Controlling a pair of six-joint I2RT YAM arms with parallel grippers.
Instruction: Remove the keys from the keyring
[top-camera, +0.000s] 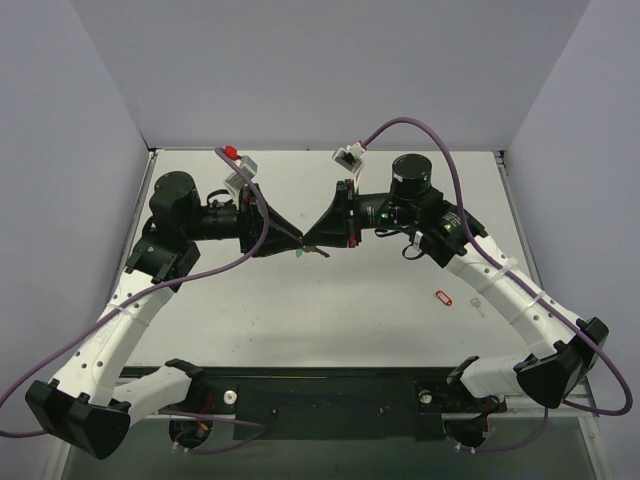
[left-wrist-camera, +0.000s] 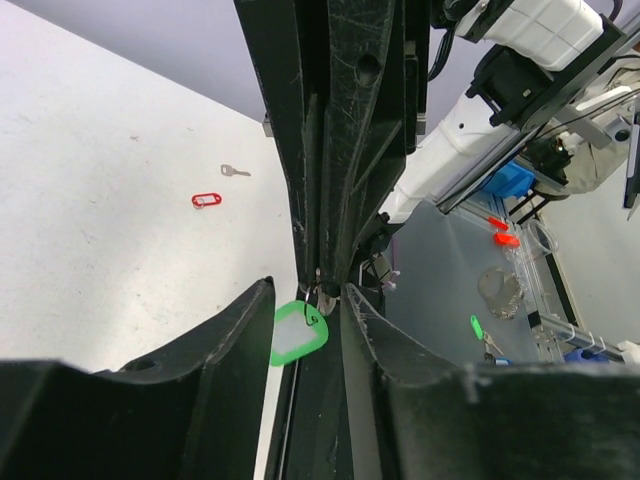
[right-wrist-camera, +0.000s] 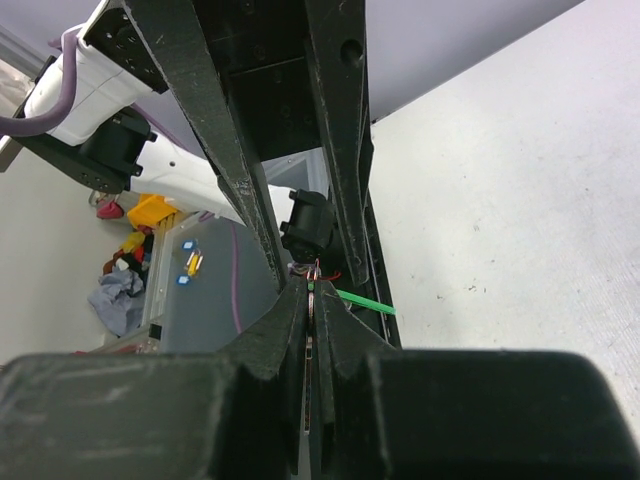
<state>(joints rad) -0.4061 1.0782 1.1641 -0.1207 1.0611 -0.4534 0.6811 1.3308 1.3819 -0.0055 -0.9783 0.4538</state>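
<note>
Both grippers meet tip to tip above the middle of the table. My right gripper (top-camera: 309, 243) (right-wrist-camera: 312, 285) is shut on a thin silver key (right-wrist-camera: 314, 303), seen edge-on between its pads. A small wire ring just past its tips carries the green keyring fob (left-wrist-camera: 298, 332) (top-camera: 300, 253), which hangs down. My left gripper (top-camera: 297, 241) (left-wrist-camera: 308, 288) faces it with its jaws apart. The fob sits in the gap between them, its left edge hidden behind the left finger. In the right wrist view the fob (right-wrist-camera: 366, 300) shows only as a thin green strip.
A red oval fob (top-camera: 444, 297) (left-wrist-camera: 205, 200) and a loose silver key (top-camera: 478, 303) (left-wrist-camera: 235, 171) lie on the white table (top-camera: 330, 310), to the right. Beyond the table's edge stands a clear bin (left-wrist-camera: 520, 290) with small tags in it.
</note>
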